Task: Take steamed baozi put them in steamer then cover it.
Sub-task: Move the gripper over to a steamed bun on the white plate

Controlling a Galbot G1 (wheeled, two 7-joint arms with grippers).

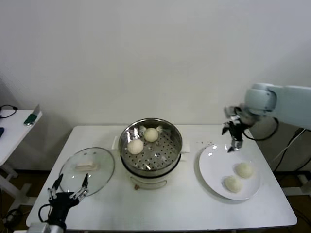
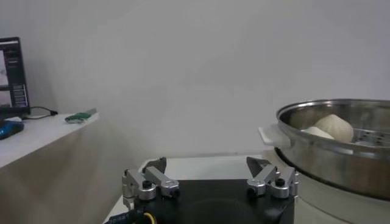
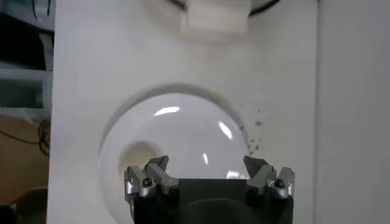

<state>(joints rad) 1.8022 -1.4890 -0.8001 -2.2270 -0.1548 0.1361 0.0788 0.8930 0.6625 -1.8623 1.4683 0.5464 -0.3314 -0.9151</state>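
Two baozi [image 1: 135, 145] [image 1: 151, 134] lie in the steel steamer [image 1: 167, 154] at the table's middle; they also show in the left wrist view [image 2: 334, 126]. Two more baozi [image 1: 244, 169] [image 1: 233, 183] lie on the white plate [image 1: 211, 162] at the right. The glass cover [image 1: 102, 174] lies flat on the table left of the steamer. My right gripper [image 1: 233, 141] hangs open and empty above the plate's far edge [image 3: 177, 122]. My left gripper [image 1: 68, 189] is open and empty, raised above the table's front left edge, beside the cover.
A side table [image 1: 12, 127] with a green object [image 1: 31, 117] stands at the far left. Dark crumbs [image 1: 206, 142] lie on the table behind the plate. The steamer's cream handle [image 3: 216, 18] shows in the right wrist view.
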